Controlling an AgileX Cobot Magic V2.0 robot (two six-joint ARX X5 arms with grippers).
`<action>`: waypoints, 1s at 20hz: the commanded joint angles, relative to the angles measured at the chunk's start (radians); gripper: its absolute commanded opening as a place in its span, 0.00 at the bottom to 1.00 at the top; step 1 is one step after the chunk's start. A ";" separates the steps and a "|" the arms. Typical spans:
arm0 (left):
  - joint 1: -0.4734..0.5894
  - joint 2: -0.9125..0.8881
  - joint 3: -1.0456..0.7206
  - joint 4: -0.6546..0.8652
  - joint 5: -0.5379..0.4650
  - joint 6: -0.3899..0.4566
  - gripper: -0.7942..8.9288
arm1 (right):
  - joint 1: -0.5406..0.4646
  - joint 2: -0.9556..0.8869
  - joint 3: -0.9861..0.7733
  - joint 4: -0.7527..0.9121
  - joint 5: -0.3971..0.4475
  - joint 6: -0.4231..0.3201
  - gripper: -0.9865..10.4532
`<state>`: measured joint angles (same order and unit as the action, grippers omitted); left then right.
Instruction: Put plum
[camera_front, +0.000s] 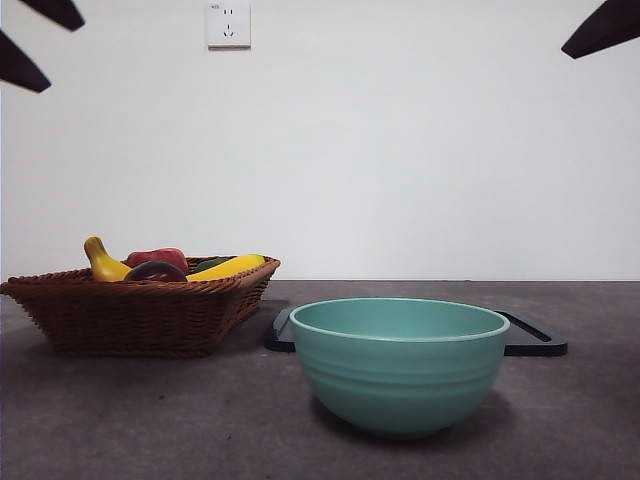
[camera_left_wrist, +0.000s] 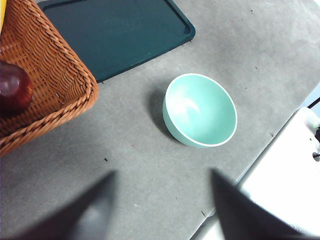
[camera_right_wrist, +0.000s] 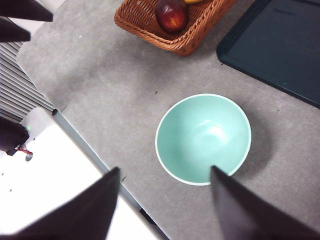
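Front view: both my arms wait high, plum (camera_front: 155, 270) lies in the basket (camera_front: 130, 315).
My left gripper (camera_left_wrist: 162, 210) and right gripper (camera_right_wrist: 162, 205) hang with jaws apart, holding nothing, so the bowl (camera_front: 400, 365) stays free to receive. The plum is round, no long axis; I cannot see its stem.

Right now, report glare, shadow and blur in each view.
Front view: even light, soft shadow under the bowl. Left wrist view: glare spot inside the bowl, its shadow on the side toward the basket, left tool blurred. Right wrist view: sheen on the plum, right tool blurred.
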<state>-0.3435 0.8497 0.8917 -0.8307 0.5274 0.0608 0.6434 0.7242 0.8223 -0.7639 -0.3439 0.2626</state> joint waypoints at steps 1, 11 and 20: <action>-0.005 0.005 0.016 0.008 0.005 -0.002 0.09 | 0.009 0.006 0.011 0.005 0.004 -0.013 0.11; -0.005 0.005 0.016 0.009 0.005 -0.002 0.09 | 0.009 0.006 0.011 0.008 0.004 -0.016 0.09; -0.005 0.005 0.016 0.009 0.005 -0.002 0.09 | 0.009 0.006 0.011 0.008 0.004 -0.016 0.09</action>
<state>-0.3435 0.8497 0.8917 -0.8307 0.5274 0.0608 0.6434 0.7242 0.8223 -0.7662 -0.3405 0.2588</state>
